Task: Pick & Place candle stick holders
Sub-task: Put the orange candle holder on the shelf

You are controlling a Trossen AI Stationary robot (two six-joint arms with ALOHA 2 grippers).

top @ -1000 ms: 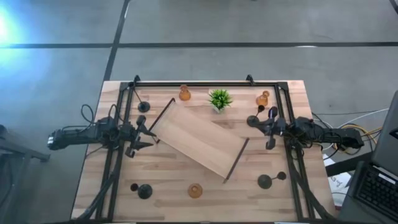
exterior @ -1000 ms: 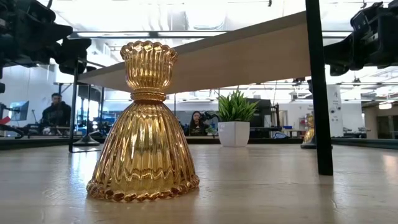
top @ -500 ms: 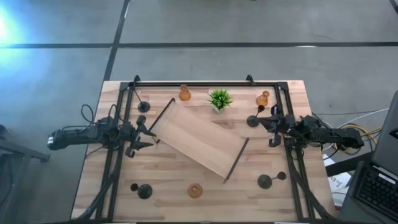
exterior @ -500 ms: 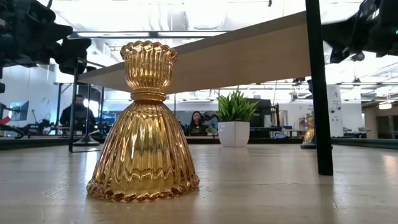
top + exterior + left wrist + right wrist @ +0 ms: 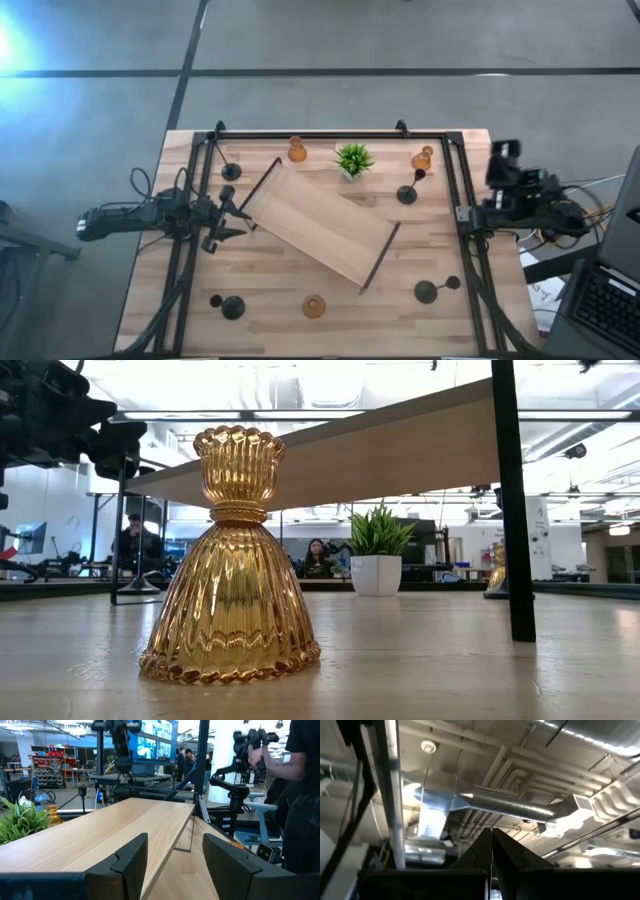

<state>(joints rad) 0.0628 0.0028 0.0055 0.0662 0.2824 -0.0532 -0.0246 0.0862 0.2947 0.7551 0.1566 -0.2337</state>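
Note:
Three amber holders stand on their wide bases: far centre (image 5: 297,150), far right (image 5: 423,158) and near edge (image 5: 314,306), the last filling the low view (image 5: 230,555). Black holders stand at far left (image 5: 229,170), right of centre (image 5: 407,193), near left (image 5: 228,306) and near right (image 5: 430,290). My left gripper (image 5: 240,215) is open at the wooden shelf's left end (image 5: 172,865), touching nothing. My right gripper (image 5: 492,850) is shut and empty, pointing up at the ceiling; its arm (image 5: 510,190) is beyond the table's right rail.
The light wooden shelf raised on dark legs lies slantwise across the table's middle. A small green potted plant (image 5: 354,158) stands at the far centre. A black frame (image 5: 330,133) rims the table. People show in the room behind (image 5: 295,795).
My right gripper has drawn back from beside the black holder right of centre toward the table's right edge, risen and tipped up to face the ceiling. That holder has stayed in place.

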